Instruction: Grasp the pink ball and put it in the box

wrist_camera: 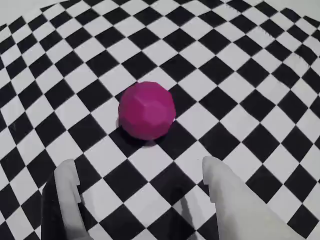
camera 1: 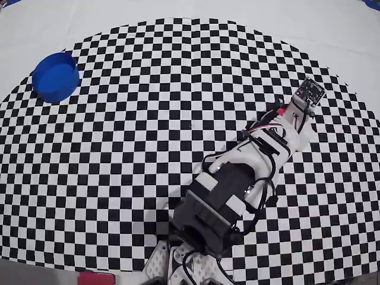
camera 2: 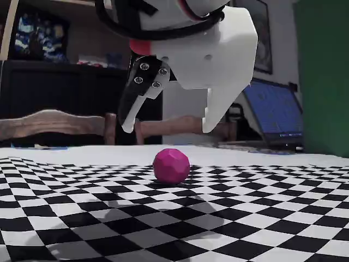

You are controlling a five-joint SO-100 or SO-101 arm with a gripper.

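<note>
The claw (camera 2: pixel 169 124) hangs wide open and empty above the pink ball (camera 2: pixel 171 166), its fingers spread to straddle it. The ball rests on the checkered worktop (wrist_camera: pixel 235 60) just ahead of the fingertips. The box (camera 1: pixel 56 76) stands well apart, far across the worktop.

You had a checkered cloth (camera 1: pixel 148 119) spread over a white table (camera 1: pixel 332 35). Behind it, in the fixed view, a wooden chair back (camera 2: pixel 49 123) stood at the left, a dark cabinet (camera 2: pixel 60 87) farther back, and a laptop (camera 2: pixel 275 117) at the right.
</note>
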